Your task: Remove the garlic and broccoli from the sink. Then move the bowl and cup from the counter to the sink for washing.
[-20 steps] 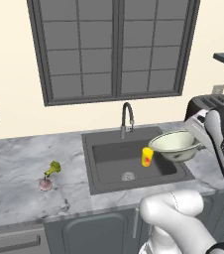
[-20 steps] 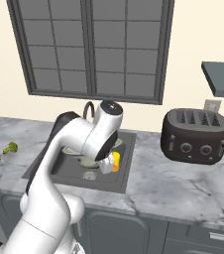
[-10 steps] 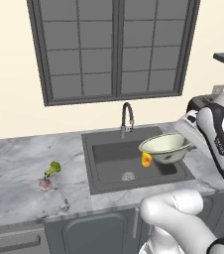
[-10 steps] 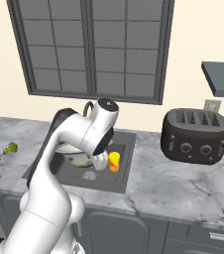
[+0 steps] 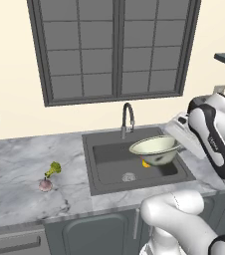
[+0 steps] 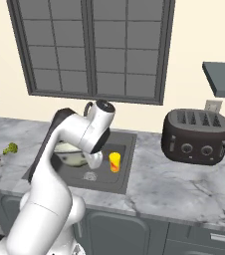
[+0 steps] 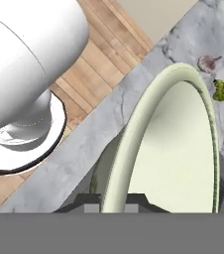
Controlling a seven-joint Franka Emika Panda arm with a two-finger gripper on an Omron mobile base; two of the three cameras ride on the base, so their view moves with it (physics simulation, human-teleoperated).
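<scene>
Carried leftward since the earlier frames, the bowl (image 5: 155, 149) now hangs over the sink (image 5: 100, 179), the gripper (image 7: 115, 201) clenched on its rim. Left of the sink lie the garlic (image 5: 45, 185) and broccoli (image 5: 54, 169) (both out already); the cup (image 6: 114, 162) stands inside. Only lowering the bowl seems left.

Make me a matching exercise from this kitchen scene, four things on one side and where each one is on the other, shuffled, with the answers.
Things:
1. bowl
2. cup
3. garlic
4. toaster

Places:
A. on the counter left of the sink, beside the broccoli
B. standing inside the sink
C. on the counter right of the sink
D. held by its rim in the claw, above the sink

Pairs: 1-D, 2-B, 3-A, 4-C
</scene>
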